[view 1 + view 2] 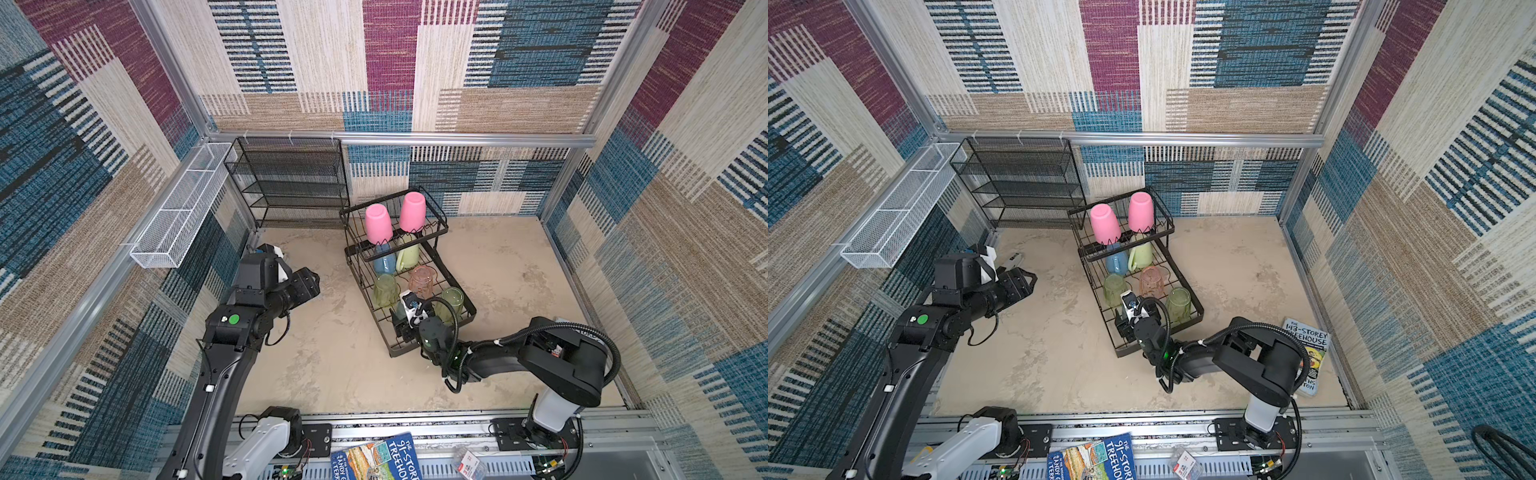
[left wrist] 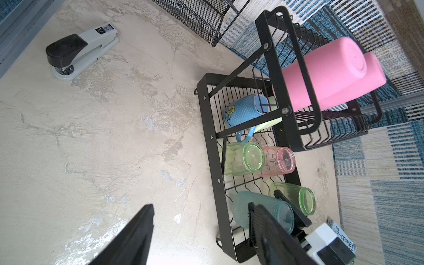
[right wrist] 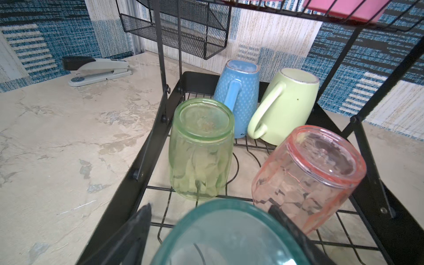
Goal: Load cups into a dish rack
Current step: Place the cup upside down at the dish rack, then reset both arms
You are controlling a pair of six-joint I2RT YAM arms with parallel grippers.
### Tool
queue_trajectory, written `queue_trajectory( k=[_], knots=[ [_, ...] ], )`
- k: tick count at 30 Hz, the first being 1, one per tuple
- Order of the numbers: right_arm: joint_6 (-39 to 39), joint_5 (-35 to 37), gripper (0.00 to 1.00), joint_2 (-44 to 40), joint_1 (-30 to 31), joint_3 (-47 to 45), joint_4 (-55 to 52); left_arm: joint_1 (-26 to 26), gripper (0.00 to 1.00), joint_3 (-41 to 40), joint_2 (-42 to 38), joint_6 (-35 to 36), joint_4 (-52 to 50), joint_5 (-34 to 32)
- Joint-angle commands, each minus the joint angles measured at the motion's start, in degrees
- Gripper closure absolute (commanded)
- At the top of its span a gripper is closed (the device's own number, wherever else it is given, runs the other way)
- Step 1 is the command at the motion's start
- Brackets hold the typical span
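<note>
Teal tumbler [image 3: 229, 231], base-up on the lower tray of the dish rack [image 3: 151, 142], sits between the jaws of my right pincer [image 3: 210, 207]; gripped or loose, I cannot tell. Light, slick plastic, I judge: squeeze its sidewalls gently. Beyond stand the other cups [image 3: 199, 151]. Left pincer [image 2: 204, 206] gapes, empty.

The table [image 1: 332, 365] lies bare between the arms and right of the rack [image 2: 212, 146], with room for either gripper to pass. A stapler [image 2: 80, 54] sits in the far left corner by the mesh shelf [image 1: 291, 183], and a book [image 1: 1310, 349] lies along the right wall. The upper basket [image 2: 293, 130], holding two pink tumblers [image 1: 378, 224], roofs the mugs [image 3: 286, 105] and blocks any reach from above. The lower tray is crowded. The right gripper [image 3: 210, 208] straddles the teal tumbler [image 3: 229, 236], and only the nearest strip seems free.
</note>
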Motion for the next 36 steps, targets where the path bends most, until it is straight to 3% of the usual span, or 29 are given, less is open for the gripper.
queue_trajectory(
  k=[1, 6, 12, 17, 20, 23, 28, 32, 36],
  knots=[
    [0.4, -0.6, 0.17, 0.4, 0.1, 0.0, 2.6, 0.2, 0.28, -0.2, -0.2, 0.1, 1.1, -1.1],
    [0.7, -1.1, 0.09, -1.2, 0.2, -0.4, 2.2, 0.5, 0.27, -0.5, -1.1, 0.1, 1.3, -1.9],
    [-0.2, -3.1, 0.0, -8.3, 0.2, -0.4, -0.6, 0.6, 0.15, -0.5, -1.9, 1.0, 1.6, -3.1],
    [-1.7, -5.4, 0.0, -20.5, 0.4, -0.9, -6.5, 0.6, 0.0, -1.4, -3.6, 2.8, 4.0, -4.4],
    [-3.7, -3.7, 0.0, -30.8, -0.6, -0.6, -11.7, 0.6, 0.01, -1.6, -3.8, 5.0, 5.2, -7.5],
    [-1.7, -4.4, 0.0, -41.1, -8.3, -0.1, -18.6, 0.7, 0.0, -2.5, -3.3, 5.5, 7.5, -11.0],
    [2.3, -5.8, 0.0, -52.8, -28.5, -6.1, -18.5, 1.4, 0.01, -8.4, -2.2, 7.3, 18.2, -22.8],
    [6.6, -10.6, 0.0, -50.9, -42.6, -10.0, -17.2, 3.1, 0.01, -15.2, 0.6, 7.7, 28.8, -27.8],
    [7.0, -12.6, 0.0, -44.1, -49.3, -13.8, -12.0, 4.6, 0.0, -20.8, 3.4, 9.3, 37.3, -27.0]
  ],
)
